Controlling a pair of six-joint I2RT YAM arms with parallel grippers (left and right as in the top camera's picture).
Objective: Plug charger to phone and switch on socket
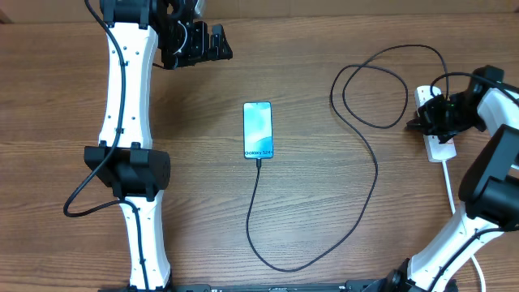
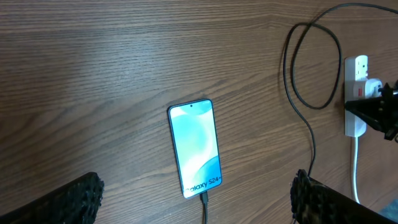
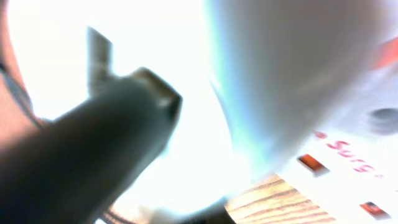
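One phone lies on our table, the charger in its near end and looping off to the socket. Our right gripper crowds that socket, and we cannot tell its grip; the left gripper hangs spread wide, well apart.

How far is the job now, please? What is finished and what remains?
Done: the charger tip sits in the phone at its bottom edge. In hand: the right claw is over the socket. Left: pressing the switch; the views do not show whether it is on. The left claw hangs open, away.
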